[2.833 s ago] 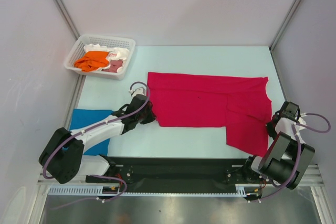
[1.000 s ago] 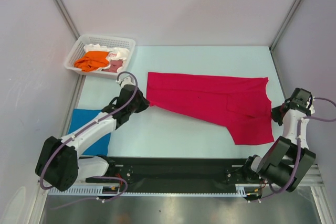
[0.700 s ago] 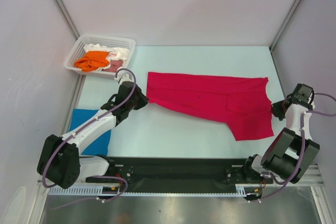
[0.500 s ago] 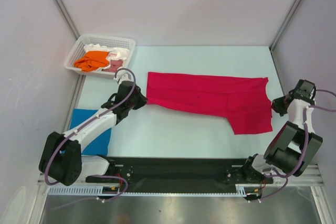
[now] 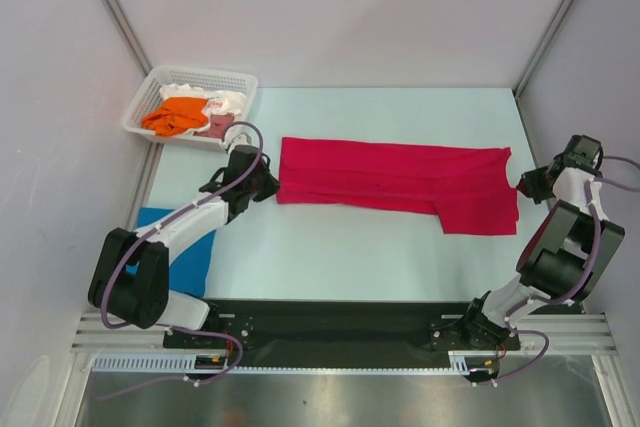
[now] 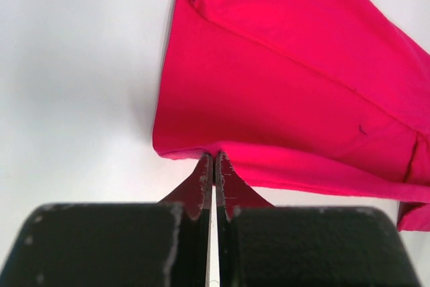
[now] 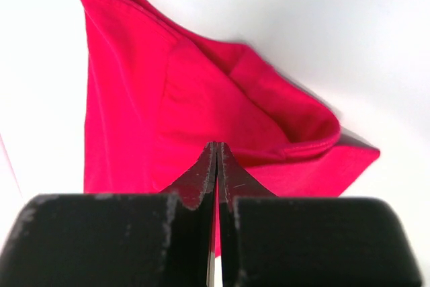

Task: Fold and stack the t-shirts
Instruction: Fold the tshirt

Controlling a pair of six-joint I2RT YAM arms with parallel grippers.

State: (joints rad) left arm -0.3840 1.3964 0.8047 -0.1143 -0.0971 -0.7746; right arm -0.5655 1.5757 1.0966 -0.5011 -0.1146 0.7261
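The red shirt point(image 5: 390, 177) lies stretched in a long band across the middle of the table point(image 5: 350, 267), its near side doubled over and a short flap left at the right end. Each end is gripped, I'd say to hold the cloth taut and even while the fold is laid. The left gripper point(image 6: 213, 159) is pressed together on the hem at the near left corner; the right gripper point(image 7: 215, 149) is nipped tight on the folded edge at the right end. A blue shirt point(image 5: 195, 262) lies flat at the near left, probably the start of the stack. An orange shirt point(image 5: 175, 115) and others wait in the basket point(image 5: 200, 75). The left arm point(image 5: 190, 227) reaches out low on a diagonal; the right arm point(image 5: 565, 237) is bent up sharply by the right wall
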